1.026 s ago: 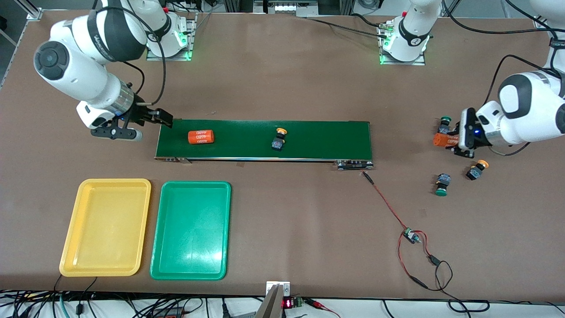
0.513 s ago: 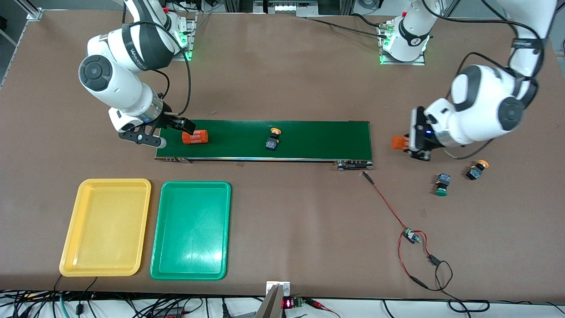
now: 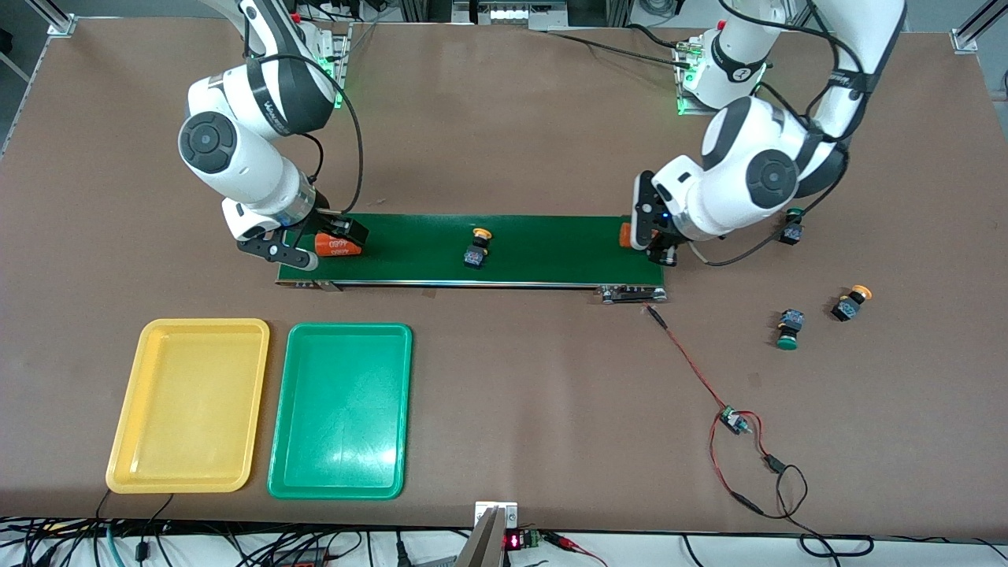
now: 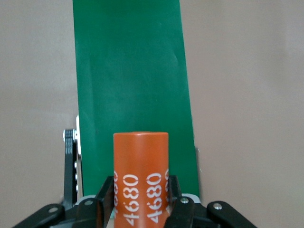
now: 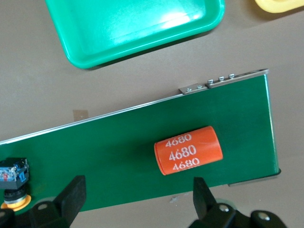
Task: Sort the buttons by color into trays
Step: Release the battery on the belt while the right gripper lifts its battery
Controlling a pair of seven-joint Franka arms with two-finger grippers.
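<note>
Dark green belt lying flat mid-table. Orange cylinder with white "4680" print resting on belt at right arm's end. Second orange cylinder, same print, sitting over belt's other end. Red-black wire trailing from belt's metal end bracket to small circuit board, looping toward front table edge.

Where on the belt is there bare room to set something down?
Bare belt runs between the yellow button and the left gripper holding an orange cylinder. The end under the open right gripper, with its cylinder, is crowded.
</note>
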